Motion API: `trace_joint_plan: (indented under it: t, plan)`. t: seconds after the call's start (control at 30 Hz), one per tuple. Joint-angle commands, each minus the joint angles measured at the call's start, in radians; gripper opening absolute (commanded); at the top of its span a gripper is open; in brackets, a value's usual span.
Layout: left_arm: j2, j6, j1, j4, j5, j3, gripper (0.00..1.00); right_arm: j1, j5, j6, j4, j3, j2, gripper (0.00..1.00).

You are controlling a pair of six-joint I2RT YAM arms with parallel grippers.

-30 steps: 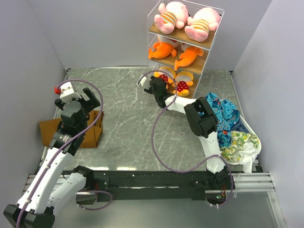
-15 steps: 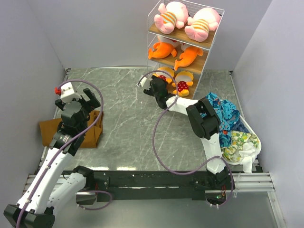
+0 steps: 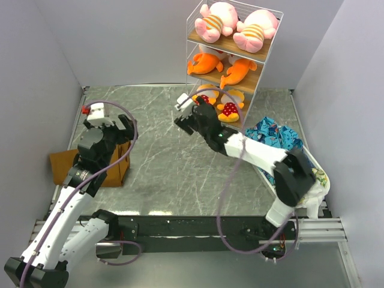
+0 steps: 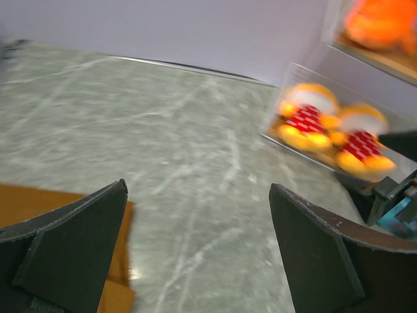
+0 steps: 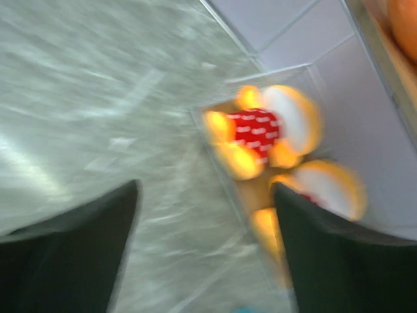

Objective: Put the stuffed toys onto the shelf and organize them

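Note:
The shelf (image 3: 225,48) stands at the back, a white wire rack with three wooden boards. Two pink stuffed toys (image 3: 216,21) lie on the top board, two orange fish toys (image 3: 239,70) on the middle one, and two yellow polka-dot toys (image 3: 230,108) on the bottom one. The yellow toys also show blurred in the right wrist view (image 5: 264,130) and in the left wrist view (image 4: 306,120). My right gripper (image 3: 193,115) (image 5: 207,186) is open and empty, just in front of the bottom board. My left gripper (image 3: 108,129) (image 4: 198,189) is open and empty, over the table at the left.
A brown cardboard box lies at the left edge under the left arm and shows in the left wrist view (image 4: 39,208). A blue patterned cloth (image 3: 282,138) and other fabrics fill a white basket (image 3: 318,180) at the right. Grey walls close in three sides.
My right gripper has drawn back from the bottom board, and its elbow has swung out to the right. My left gripper has moved slightly away and to the right.

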Motion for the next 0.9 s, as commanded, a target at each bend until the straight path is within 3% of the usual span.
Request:
trace_joint_plan:
  t: [0.0, 0.17, 0.2, 0.4, 0.57, 0.87]
  plan:
    - [-0.021, 0.036, -0.023, 0.084, 0.273, 0.016, 0.96, 0.044, -0.095, 0.425, -0.146, -0.075, -0.268, 1.00]
    - [-0.031, 0.050, -0.024, 0.090, 0.686, 0.011, 0.96, 0.065, -0.206, 0.757, -0.188, -0.264, -0.605, 1.00]
    - [-0.031, 0.042, -0.024, 0.089, 0.713, 0.013, 0.96, 0.065, -0.218, 0.776, -0.188, -0.284, -0.651, 1.00]
    - [-0.078, -0.037, -0.024, 0.073, 0.762, 0.010, 0.96, 0.065, -0.108, 0.914, -0.330, -0.310, -0.894, 1.00]
    - [-0.147, -0.096, -0.024, 0.101, 0.802, 0.005, 0.96, 0.065, -0.141, 0.981, -0.392, -0.324, -1.010, 1.00]
    - [-0.184, -0.137, -0.024, 0.079, 0.815, 0.017, 0.96, 0.065, -0.089, 1.020, -0.424, -0.333, -1.083, 1.00]
